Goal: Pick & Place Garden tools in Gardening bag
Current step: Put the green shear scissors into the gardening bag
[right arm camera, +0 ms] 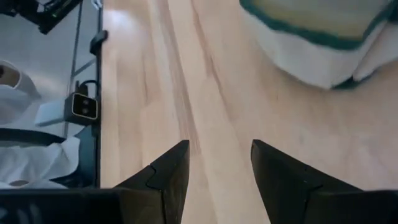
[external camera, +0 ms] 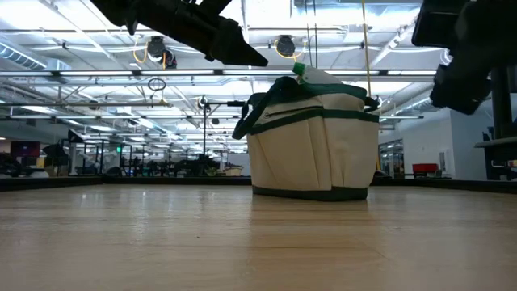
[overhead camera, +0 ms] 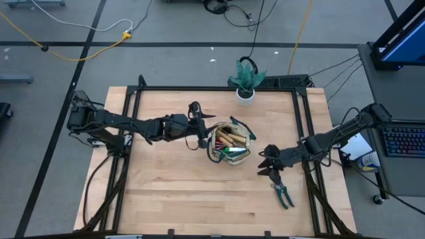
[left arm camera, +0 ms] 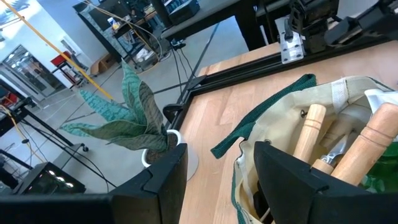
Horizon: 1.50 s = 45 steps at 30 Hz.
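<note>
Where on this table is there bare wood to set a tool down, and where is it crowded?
Free: the near half of the table, left of the pruning shears, and the far-left corner behind the left arm. Crowded: the middle, where the gardening bag sits between the left gripper and right gripper; the potted plant holds the far edge.

- In the low view we see the gardening bag [external camera: 313,137] only from its side; its wall hides what lies inside.
- The right wrist view cuts the bag off at the picture's edge and blurs it.
- From above, the tools packed in the bag overlap; below the wooden handles [overhead camera: 230,137] we cannot tell them apart.
- The pruning shears [overhead camera: 283,193] look too small for detail.
</note>
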Motion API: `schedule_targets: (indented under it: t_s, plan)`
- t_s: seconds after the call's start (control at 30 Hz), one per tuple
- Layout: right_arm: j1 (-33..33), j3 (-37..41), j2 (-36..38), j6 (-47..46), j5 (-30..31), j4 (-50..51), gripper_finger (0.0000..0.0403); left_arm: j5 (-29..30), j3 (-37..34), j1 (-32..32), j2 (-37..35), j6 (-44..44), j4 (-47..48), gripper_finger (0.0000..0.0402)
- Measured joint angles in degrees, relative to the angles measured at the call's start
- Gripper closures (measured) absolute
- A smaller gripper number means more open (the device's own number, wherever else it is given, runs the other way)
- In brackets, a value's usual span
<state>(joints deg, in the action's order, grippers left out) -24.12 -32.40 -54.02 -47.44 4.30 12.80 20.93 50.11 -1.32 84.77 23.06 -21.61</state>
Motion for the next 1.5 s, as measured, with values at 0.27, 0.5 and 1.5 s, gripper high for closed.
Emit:
schedule_targets:
  t_s: [0.27,0.5,1.5]
  plan:
    - [-3.32,0.00,0.00,-14.05,-7.10,10.88,0.0241,0.01,0.00,-0.11,0.00,0.12,-0.01,0.0213]
    - [-7.33,0.00,-0.02,-32.26,-15.92,18.72,0.0241,0.02,0.00,-0.11,0.00,0.10,-0.02,0.0213]
    - [-17.64,0.00,-14.56,-58.32,-23.90,14.14,0.0241,0.02,0.02,-0.09,0.00,-1.08,0.49,0.0213]
